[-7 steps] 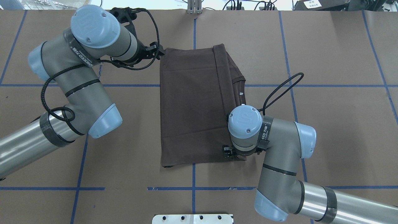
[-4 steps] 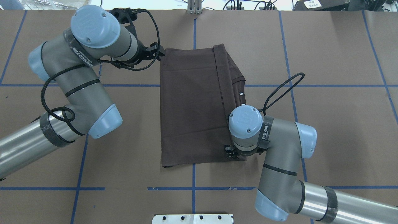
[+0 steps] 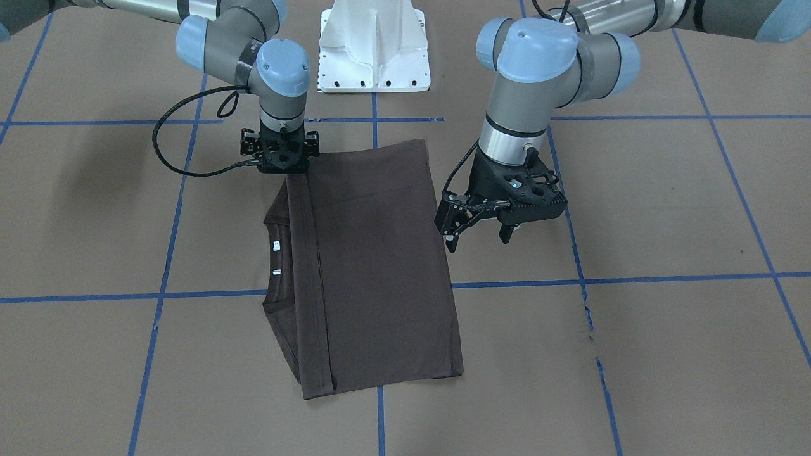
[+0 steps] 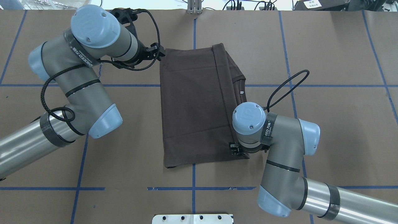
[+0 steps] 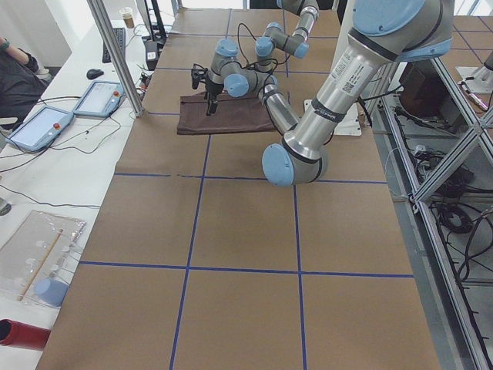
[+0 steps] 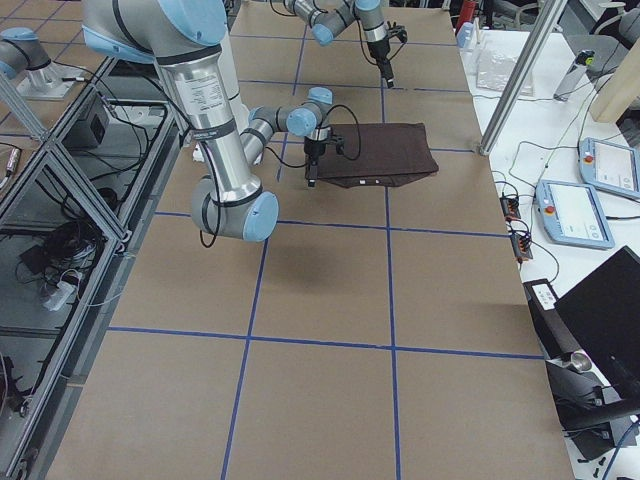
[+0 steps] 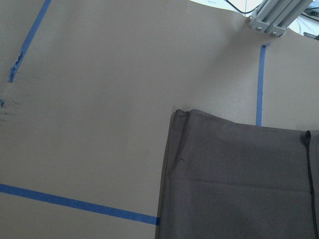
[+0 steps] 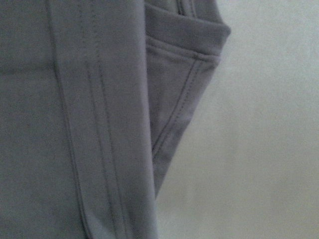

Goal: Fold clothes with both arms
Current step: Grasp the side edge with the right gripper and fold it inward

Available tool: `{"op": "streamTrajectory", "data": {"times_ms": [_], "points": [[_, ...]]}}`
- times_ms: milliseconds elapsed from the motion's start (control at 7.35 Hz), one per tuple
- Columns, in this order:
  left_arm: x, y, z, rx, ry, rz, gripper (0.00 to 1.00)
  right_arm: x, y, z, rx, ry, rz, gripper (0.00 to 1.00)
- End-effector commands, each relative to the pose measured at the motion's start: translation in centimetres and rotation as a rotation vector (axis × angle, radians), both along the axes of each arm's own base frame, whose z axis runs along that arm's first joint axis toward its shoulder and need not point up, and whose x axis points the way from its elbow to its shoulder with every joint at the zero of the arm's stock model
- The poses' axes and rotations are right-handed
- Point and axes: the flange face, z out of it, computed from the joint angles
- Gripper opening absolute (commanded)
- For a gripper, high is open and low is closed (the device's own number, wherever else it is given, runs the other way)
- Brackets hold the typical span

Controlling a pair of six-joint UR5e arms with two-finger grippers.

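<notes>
The dark brown T-shirt (image 4: 194, 105) lies folded into a tall rectangle at the middle of the paper-covered surface (image 4: 335, 46), its hem band and collar edge along the right side. The left end effector (image 3: 478, 231) hangs just off the shirt's far left corner, fingers spread and holding nothing. The right end effector (image 3: 280, 166) points straight down at the near right corner; it is open and not pinching the cloth

Even, bright overhead light, soft shadows under my arms on the table (image 3: 633, 354). Fixed views sharp. My right wrist view is blurry and washed out, too close to the T-shirt (image 8: 75, 124); left wrist view slightly soft.
</notes>
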Motion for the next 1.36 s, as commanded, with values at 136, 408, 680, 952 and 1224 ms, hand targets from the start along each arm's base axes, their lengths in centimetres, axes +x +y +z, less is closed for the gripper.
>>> {"op": "streamTrajectory", "data": {"times_ms": [136, 408, 680, 952, 1224], "points": [[0.2, 0.2, -0.2, -0.001, 0.004, 0.005, 1.00, 1.7, -1.6, 1.1, 0.017, 0.018, -0.009, 1.00], [0.3, 0.2, -0.2, 0.000, 0.005, 0.007, 1.00, 2.5, -2.3, 2.0, 0.027, 0.029, -0.018, 1.00], [0.4, 0.3, -0.2, -0.001, 0.005, 0.007, 1.00, 4.7, -2.3, 5.2, 0.026, 0.064, -0.029, 1.00], [0.3, 0.3, -0.1, -0.001, 0.004, 0.008, 1.00, 7.4, -2.6, 3.3, 0.045, 0.017, -0.015, 1.00], [0.1, 0.6, -0.6, 0.006, 0.015, 0.014, 1.00, 7.2, -5.3, -2.5, 0.103, -0.074, 0.014, 1.00]]}}
